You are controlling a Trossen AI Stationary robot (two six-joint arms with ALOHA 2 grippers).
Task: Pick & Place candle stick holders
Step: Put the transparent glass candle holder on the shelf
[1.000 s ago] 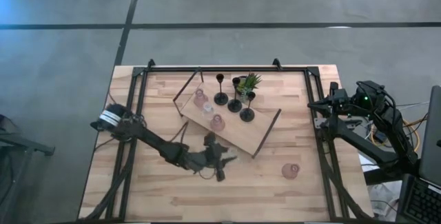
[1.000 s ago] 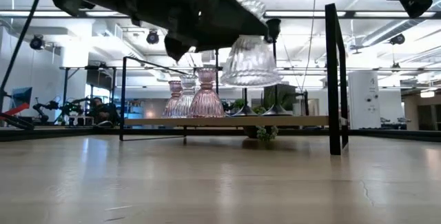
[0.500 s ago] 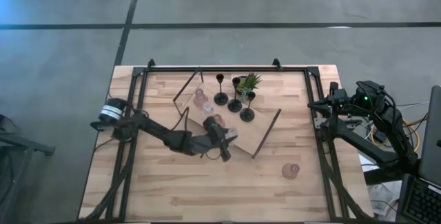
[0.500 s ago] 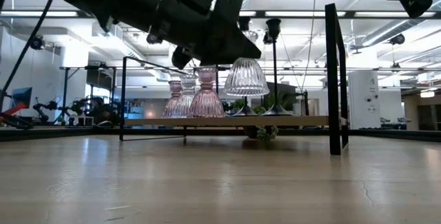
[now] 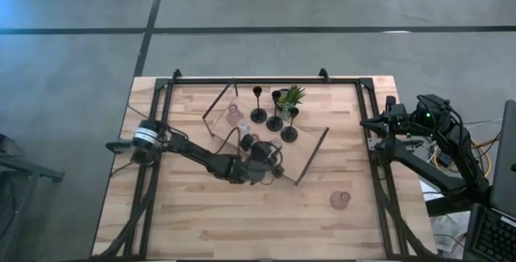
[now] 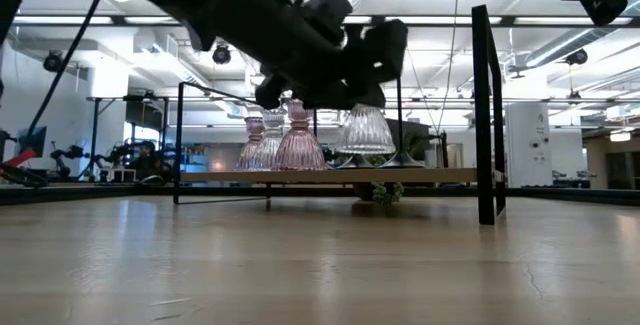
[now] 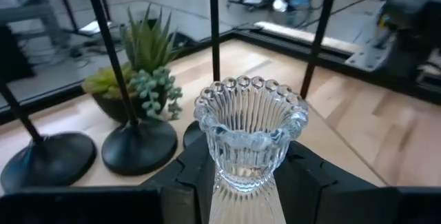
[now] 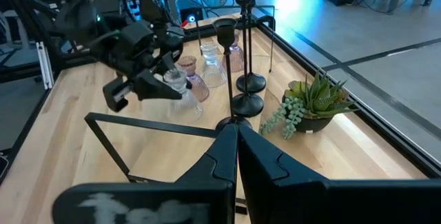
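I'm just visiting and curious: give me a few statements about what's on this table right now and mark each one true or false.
1. The left gripper holds a clear glass cup. True.
2. That cup rests on the bare table. False: it hangs just above the wooden board.
3. Three black candle stick holders stand on the board. True.
4. The right gripper carries a pink cup. False: it is shut and empty, off at the table's side.
5. One pink cup sits off the board. True.

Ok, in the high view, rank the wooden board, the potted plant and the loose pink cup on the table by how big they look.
1. Wooden board, by far the largest.
2. Potted plant.
3. Loose pink cup, which looks a little smaller than the plant.

The overhead camera looks down at a slant on all three from high up, so nearness hardly skews this order.
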